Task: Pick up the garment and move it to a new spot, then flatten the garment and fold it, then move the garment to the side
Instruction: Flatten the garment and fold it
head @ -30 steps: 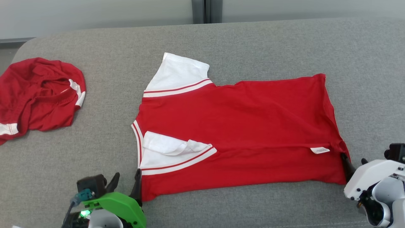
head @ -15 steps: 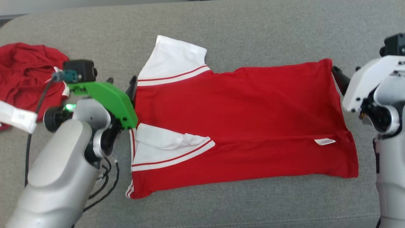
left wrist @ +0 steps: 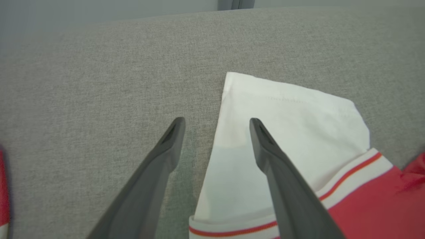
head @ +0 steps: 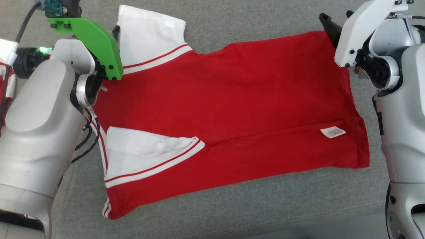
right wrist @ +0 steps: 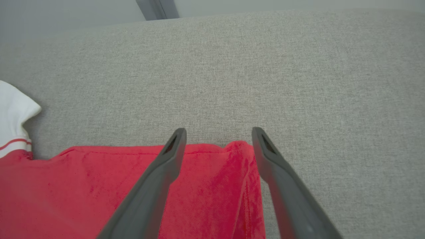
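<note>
**Garment.** The garment [head: 225, 109] is red with white sleeves and lies spread flat on the grey cushion [head: 252, 23]. Its near sleeve [head: 142, 149] is folded in over the body. A label [head: 333, 132] faces up near the right hem.

**Left gripper** [left wrist: 216, 121]. The jaws are open and hold nothing.
- They straddle the outer edge of the far sleeve [left wrist: 285, 132], and that edge runs up between the fingers.
- The right finger is over white cloth and the left finger is over bare cushion.
- Whether the tips touch the surface cannot be told.
- To the right of the jaws are the striped band and the red body.
- Ahead of the tips is bare cushion, then the wall [left wrist: 99, 13].
- Far to the left of the jaws, at the margin, is a sliver of other red cloth [left wrist: 2, 192], well apart.

**Right gripper** [right wrist: 219, 130]. The jaws are open and empty.
- The garment's far right corner lies between the fingers, just short of the tips.
- The left finger is over red cloth.
- The right finger runs along the side hem, with bare cushion to its right.
- To the left of the jaws the far hem leads to the white sleeve, well apart.
- Ahead is bare cushion, then the wall with a dark post [right wrist: 156, 8].

**Obstructions.** In the head view the left forearm [head: 36, 126] and its green bracket [head: 93, 39] cover the garment's collar end. The right arm [head: 401, 116] stands just beside the hem end.
</note>
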